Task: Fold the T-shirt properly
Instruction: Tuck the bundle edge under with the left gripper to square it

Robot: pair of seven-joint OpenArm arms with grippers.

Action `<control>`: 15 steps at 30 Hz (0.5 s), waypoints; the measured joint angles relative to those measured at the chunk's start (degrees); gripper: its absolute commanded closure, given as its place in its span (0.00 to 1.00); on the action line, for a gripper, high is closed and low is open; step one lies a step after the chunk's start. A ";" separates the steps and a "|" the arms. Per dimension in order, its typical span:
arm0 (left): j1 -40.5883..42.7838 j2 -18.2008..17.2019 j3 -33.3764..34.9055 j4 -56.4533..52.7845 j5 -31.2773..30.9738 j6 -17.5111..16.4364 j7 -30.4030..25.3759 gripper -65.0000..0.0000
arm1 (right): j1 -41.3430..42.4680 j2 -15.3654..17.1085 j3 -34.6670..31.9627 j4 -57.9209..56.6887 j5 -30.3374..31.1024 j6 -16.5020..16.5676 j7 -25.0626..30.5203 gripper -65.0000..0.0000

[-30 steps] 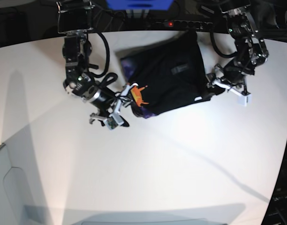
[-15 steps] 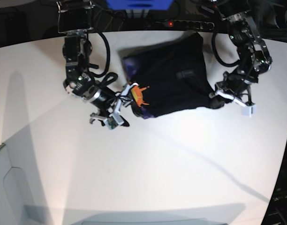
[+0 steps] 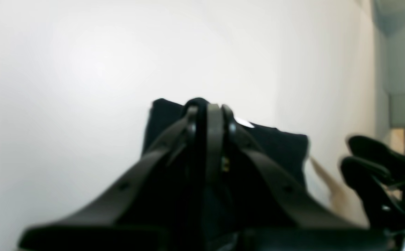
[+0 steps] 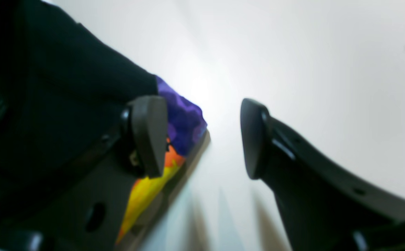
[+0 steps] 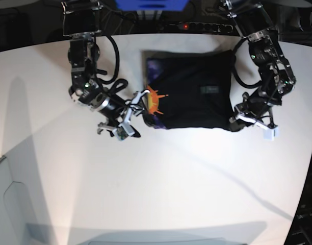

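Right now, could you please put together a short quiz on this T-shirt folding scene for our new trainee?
1. True or false: the left gripper is shut on a corner of the T-shirt.
2. The right gripper is: A) open beside the shirt's printed corner, B) clamped on a sleeve, C) lifted off the table holding the shirt.
3. Fill in: the print at the shirt's corner shows an orange sunburst and ____ colour.

Key: 1 true; 2 A; 3 purple.
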 measured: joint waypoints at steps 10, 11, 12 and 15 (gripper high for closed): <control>-5.14 -1.53 0.09 -8.04 -0.46 0.07 0.22 0.42 | -0.81 0.00 0.02 0.02 -0.02 0.00 -0.31 0.52; -4.76 -1.55 0.02 -6.45 -0.28 0.07 0.22 0.32 | -0.85 0.00 0.02 0.07 -0.07 0.00 -0.35 0.52; -4.22 -1.64 -0.04 -4.57 -0.50 -0.15 0.20 0.24 | -1.01 0.02 0.02 0.15 -0.04 0.00 -0.33 0.52; -0.74 -2.01 -0.39 0.96 -0.63 -0.24 -0.42 0.04 | -1.38 -0.02 0.00 0.35 -0.02 0.00 -0.35 0.52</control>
